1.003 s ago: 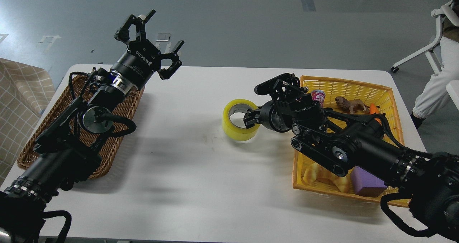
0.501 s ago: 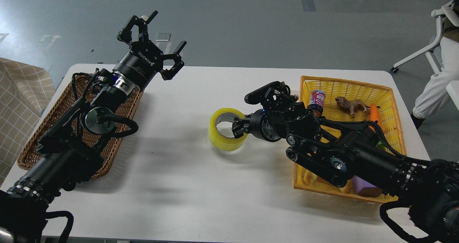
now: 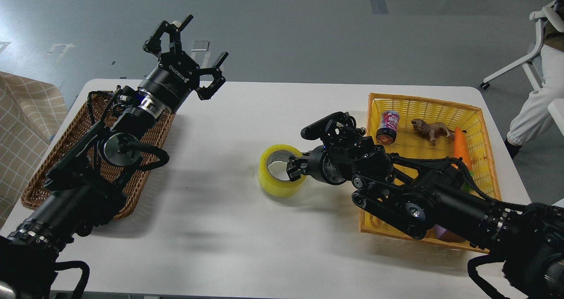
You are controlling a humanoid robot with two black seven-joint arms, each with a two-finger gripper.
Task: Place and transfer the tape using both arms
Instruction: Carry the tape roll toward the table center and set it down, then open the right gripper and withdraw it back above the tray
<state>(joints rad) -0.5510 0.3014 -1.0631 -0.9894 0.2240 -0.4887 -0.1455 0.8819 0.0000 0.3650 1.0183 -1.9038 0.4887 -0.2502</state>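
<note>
The right gripper (image 3: 294, 166) was clamped on the near wall of the tape (image 3: 279, 170), a yellow translucent roll with a grey-white core that stood low on the white table (image 3: 229, 228), between the two baskets. The left gripper (image 3: 187, 39) hung released, fingers spread, up beyond the wicker basket's far right corner. The right arm hid much of the yellow basket (image 3: 423, 105); a purple block was barely visible. Grey floor lay beyond.
</note>
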